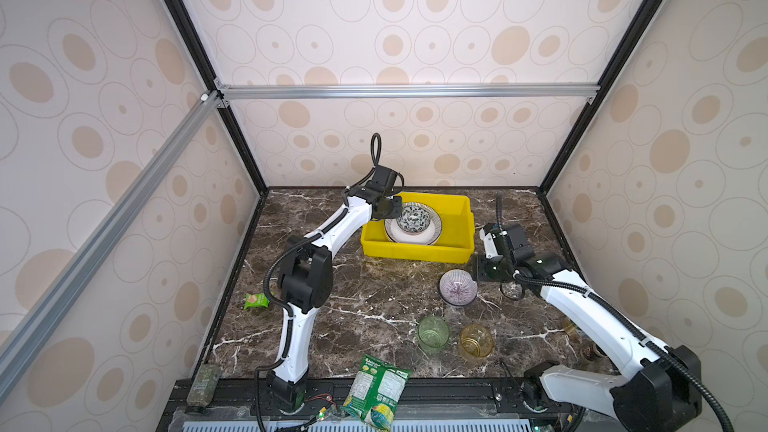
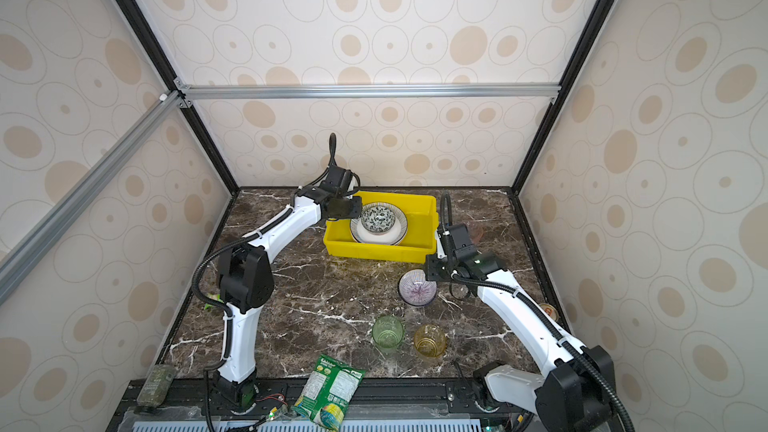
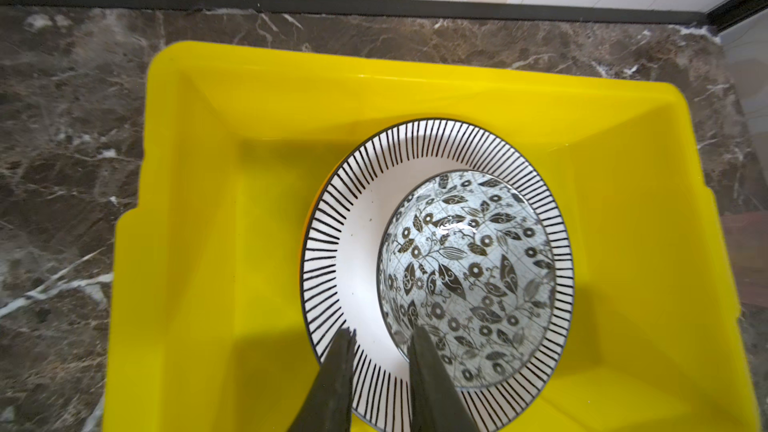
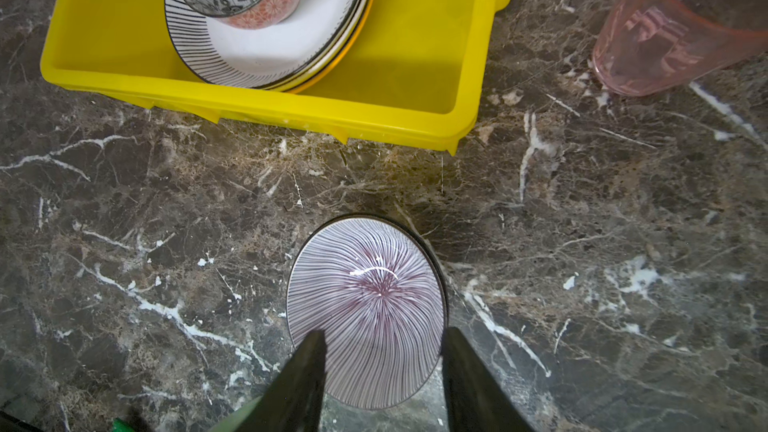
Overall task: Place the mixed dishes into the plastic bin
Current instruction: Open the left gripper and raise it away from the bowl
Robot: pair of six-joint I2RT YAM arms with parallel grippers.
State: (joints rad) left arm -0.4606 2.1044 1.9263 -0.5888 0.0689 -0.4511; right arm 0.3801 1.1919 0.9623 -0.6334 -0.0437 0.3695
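The yellow plastic bin [image 1: 415, 253] [image 3: 249, 160] stands at the back of the marble table. In it a floral bowl [image 1: 412, 218] [image 3: 469, 276] sits on a red-patterned bowl [image 4: 270, 10], on a black-striped plate [image 3: 361, 243] that tops a stack. My left gripper [image 1: 392, 205] [image 3: 382, 338] hangs over the bowl's near rim, its fingers apart and holding nothing. On the table a purple-striped bowl [image 1: 458, 288] [image 4: 365, 305] stands upright. My right gripper [image 1: 478, 272] [image 4: 384, 340] is open, its fingers still well above the bowl. Green [image 1: 433, 333], amber [image 1: 476, 342] and pink [image 4: 673, 35] tumblers stand outside the bin.
A large green snack packet [image 1: 376, 392] lies over the front edge and a small one [image 1: 257, 300] behind the left arm's elbow. A bottle [image 1: 203, 384] lies at the front left corner. A small jar [image 2: 547, 309] stands near the right wall. Enclosure walls close in three sides.
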